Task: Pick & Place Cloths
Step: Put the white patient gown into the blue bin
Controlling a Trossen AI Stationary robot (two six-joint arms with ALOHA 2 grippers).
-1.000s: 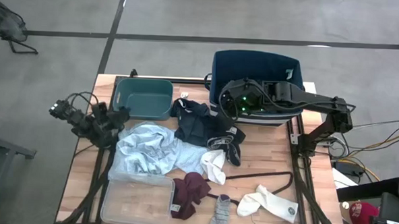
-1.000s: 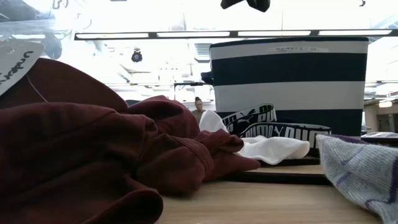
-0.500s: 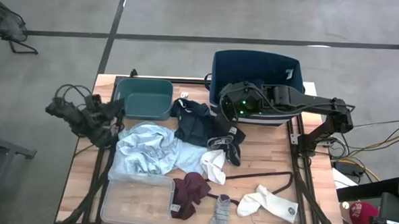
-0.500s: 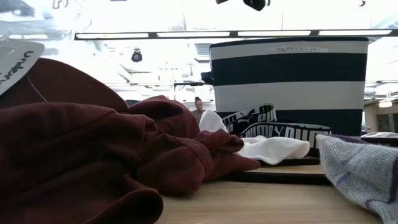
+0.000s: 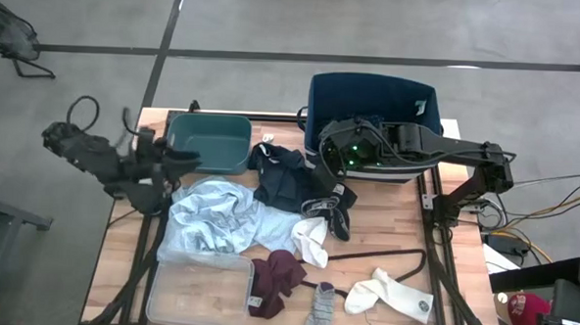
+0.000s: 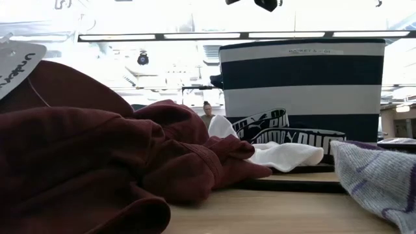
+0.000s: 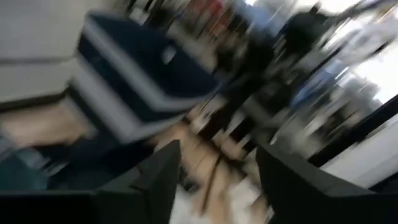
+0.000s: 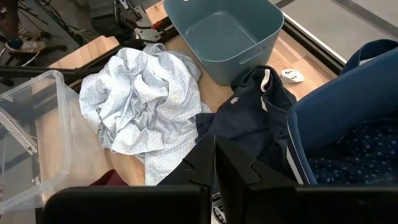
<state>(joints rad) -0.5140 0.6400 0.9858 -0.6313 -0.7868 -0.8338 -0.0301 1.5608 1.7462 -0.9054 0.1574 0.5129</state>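
A light blue shirt [image 5: 214, 218] lies crumpled at the table's left, and dark navy clothes [image 5: 284, 177] lie beside it. Nearer the front lie a maroon piece [image 5: 277, 277], white socks [image 5: 311, 240] [image 5: 392, 294] and a grey sock [image 5: 320, 311]. My left gripper [image 5: 187, 156] stands open and empty at the teal bin's left wall; its wrist view is blurred. My right gripper [image 8: 214, 163] is shut with nothing in it. It hovers over the left edge of the navy striped basket [image 5: 371, 112], above the navy clothes [image 8: 249, 118].
A teal bin [image 5: 209, 144] stands at the far left. A clear plastic tray [image 5: 198, 291] sits at the front left, and a thin black hanger [image 5: 394, 260] lies on the wood at the front right. A dotted dark blue cloth [image 8: 348, 155] lies inside the basket.
My left arm has swung: its rear end has gone farther out past the table's left edge, while its fingers have turned toward the teal bin and now show spread apart. The cloths have kept their places.
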